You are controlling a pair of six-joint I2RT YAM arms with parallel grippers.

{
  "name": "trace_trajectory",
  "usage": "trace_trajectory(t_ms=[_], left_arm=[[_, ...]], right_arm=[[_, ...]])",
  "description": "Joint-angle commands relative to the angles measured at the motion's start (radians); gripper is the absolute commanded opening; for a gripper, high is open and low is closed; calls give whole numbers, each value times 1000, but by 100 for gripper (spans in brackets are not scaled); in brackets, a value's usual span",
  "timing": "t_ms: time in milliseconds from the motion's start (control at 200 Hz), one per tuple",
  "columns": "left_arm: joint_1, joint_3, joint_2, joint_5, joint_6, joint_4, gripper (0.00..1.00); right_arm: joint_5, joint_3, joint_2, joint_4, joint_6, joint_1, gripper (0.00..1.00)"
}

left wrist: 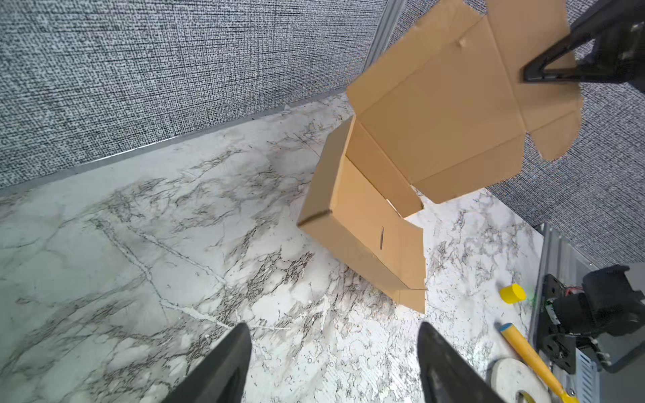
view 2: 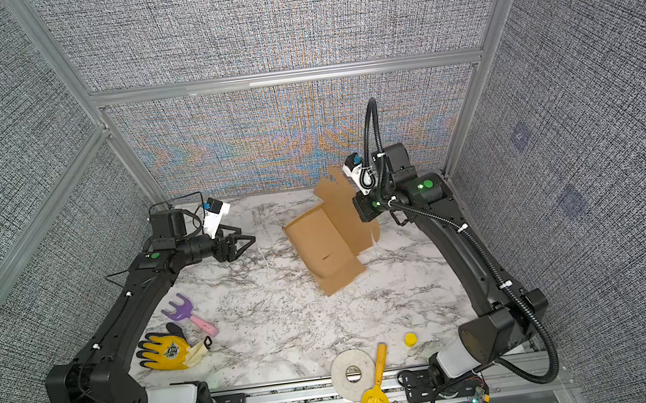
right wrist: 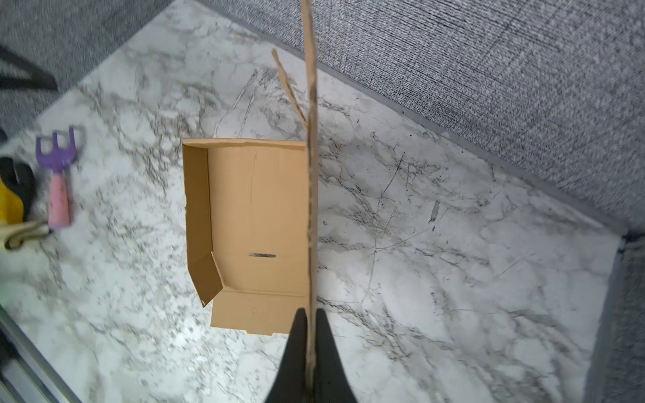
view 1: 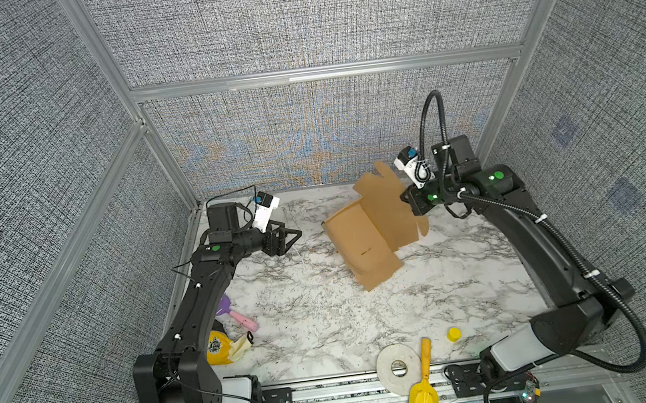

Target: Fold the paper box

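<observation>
The paper box (view 1: 361, 235) (view 2: 320, 244) is a brown cardboard tray with one side wall up, hanging tilted above the marble table right of centre. Its hinged lid panel (left wrist: 446, 115) stands raised toward the back right. My right gripper (view 1: 408, 197) (view 2: 359, 206) (right wrist: 310, 314) is shut on that lid's edge, the cardboard pinched thin between both fingers in the right wrist view. My left gripper (view 1: 295, 234) (view 2: 249, 238) (left wrist: 333, 328) hovers open over bare table left of the box, apart from it and holding nothing.
A white tape roll (view 1: 398, 367), a yellow shovel (view 1: 422, 395) and a yellow cap (view 1: 453, 334) lie near the front edge. A purple rake (view 2: 184, 309) and a yellow glove (view 2: 166, 351) lie front left. Grey walls close in the back and sides.
</observation>
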Motion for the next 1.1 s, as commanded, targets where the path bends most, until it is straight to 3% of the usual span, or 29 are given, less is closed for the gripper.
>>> trace_trajectory(t_ms=[0, 110, 195, 345, 546, 646, 931, 1096], left_arm=[[-11, 70, 28, 95, 151, -63, 80], [-25, 126, 65, 112, 213, -36, 85], [-32, 132, 71, 157, 225, 45, 99], [-75, 165, 101, 204, 292, 59, 99], [-106, 107, 102, 281, 367, 32, 99], [-106, 66, 94, 283, 327, 65, 98], [-106, -67, 94, 264, 219, 233, 88], [-107, -149, 102, 266, 96, 380, 57]], right_arm=[[-4, 71, 33, -131, -320, 15, 0], [-4, 92, 59, -129, -485, 50, 0], [58, 136, 113, -150, -576, 102, 0], [106, 313, 261, -336, -688, 179, 0], [99, 345, 310, -323, -733, 233, 0], [90, 367, 327, -323, -739, 257, 0], [70, 414, 355, -335, -771, 313, 0], [69, 425, 368, -337, -769, 328, 0]])
